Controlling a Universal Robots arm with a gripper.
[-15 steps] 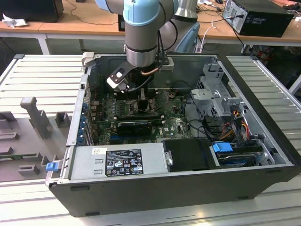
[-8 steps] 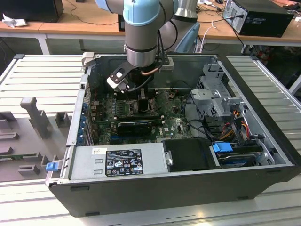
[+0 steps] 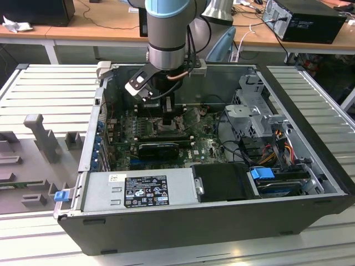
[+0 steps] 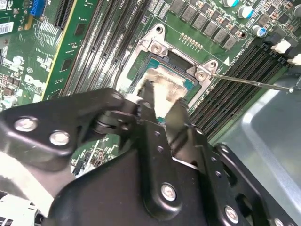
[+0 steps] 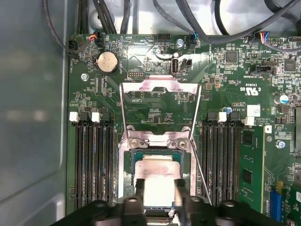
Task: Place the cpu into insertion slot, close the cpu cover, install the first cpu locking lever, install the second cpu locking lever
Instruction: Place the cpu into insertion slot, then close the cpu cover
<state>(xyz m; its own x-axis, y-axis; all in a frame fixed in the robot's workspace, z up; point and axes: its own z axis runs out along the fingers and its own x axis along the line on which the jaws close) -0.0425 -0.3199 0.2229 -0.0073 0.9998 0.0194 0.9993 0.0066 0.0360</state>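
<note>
The tool [image 5: 160, 184] hung directly above the cpu [image 5: 159, 167], which lay flat in the insertion slot [image 5: 126, 169] toward the far wall of the case [image 3: 222, 221]. The tool was not gripping the chip. The cpu cover [image 5: 160, 85] stood open.

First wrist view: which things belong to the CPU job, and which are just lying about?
Job: cpu, insertion slot, cpu cover standing open, gripper.
Lying about: memory slots, coin battery, cables.
</note>
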